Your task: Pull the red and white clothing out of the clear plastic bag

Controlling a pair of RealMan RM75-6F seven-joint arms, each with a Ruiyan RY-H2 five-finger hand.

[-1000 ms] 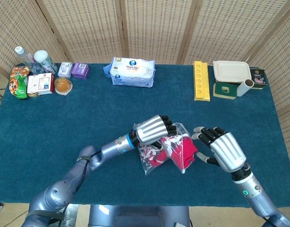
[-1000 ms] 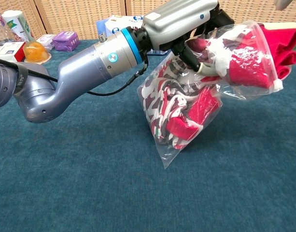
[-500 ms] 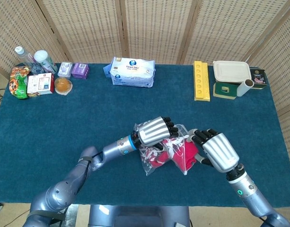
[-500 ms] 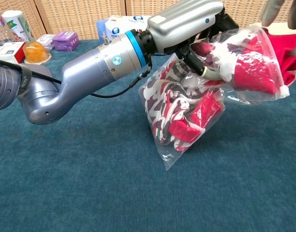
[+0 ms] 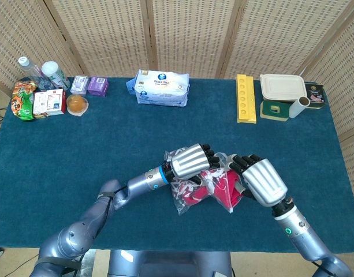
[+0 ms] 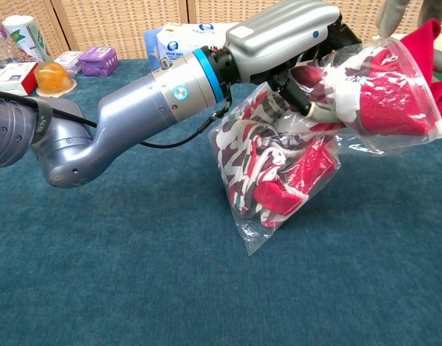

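Note:
The clear plastic bag hangs tilted above the blue table, with its lower corner close to the cloth. My left hand grips the bag near its open top. The red and white clothing fills the bag, and a red part bulges out at the mouth on the right. My right hand lies over that red part with its fingers still open around it. In the chest view several of its fingers show at the top right edge, beside a raised peak of red cloth.
Along the far edge stand a pack of wipes, a yellow tray and a white lidded box. Bottles, small boxes and an orange cup crowd the far left corner.
My right hand has moved left from beside the bag onto the red cloth at its mouth. The red cloth there has risen to a peak. The left hand has kept its hold and shifted slightly right.

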